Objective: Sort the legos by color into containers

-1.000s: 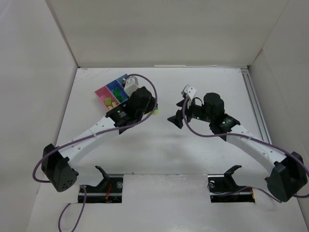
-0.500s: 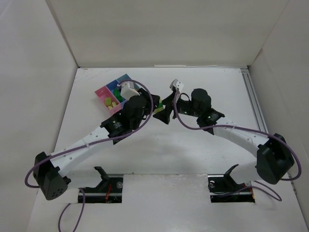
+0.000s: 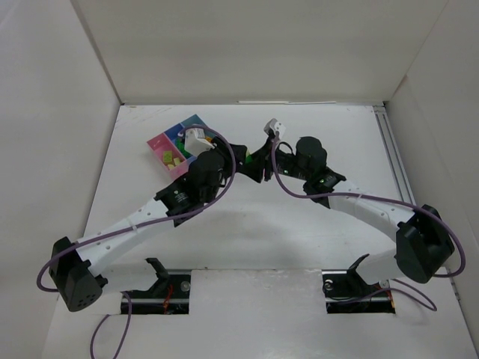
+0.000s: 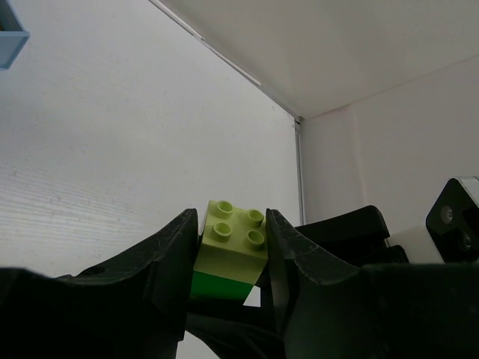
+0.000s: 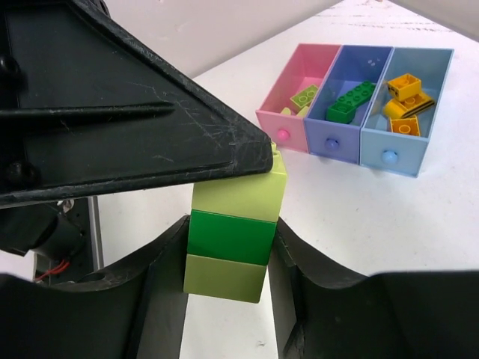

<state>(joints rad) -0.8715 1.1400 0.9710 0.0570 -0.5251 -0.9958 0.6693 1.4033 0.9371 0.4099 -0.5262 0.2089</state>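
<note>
- The left arm (image 3: 135, 221) runs from its base at the near left in a long diagonal toward the far middle of the table (image 3: 299, 232), with its wrist angled to the right.
- The left gripper (image 4: 232, 221) is pinched narrow on the top lime brick of the brick stack (image 5: 232, 232) — both fingers press flat against that brick's sides.
- The right arm (image 3: 367, 209) sweeps in from the near right, bends at the elbow and points its wrist left, so the two wrists meet nose to nose.
- The right gripper (image 5: 228, 250) has its jaws drawn in against the lower part of the stack, with one finger on each side of the dark green middle brick and the lime bottom brick.
- The stack is three bricks high — lime, dark green, lime — and sits upright between the two grippers, near the table's far centre.
- The containers (image 5: 348, 101) stand in a row just left of the grippers: a pink bin (image 5: 288, 112) with lime bricks, a blue bin (image 5: 333, 123) with a dark green brick, and a light blue bin (image 5: 438, 105) with orange-yellow bricks.
</note>
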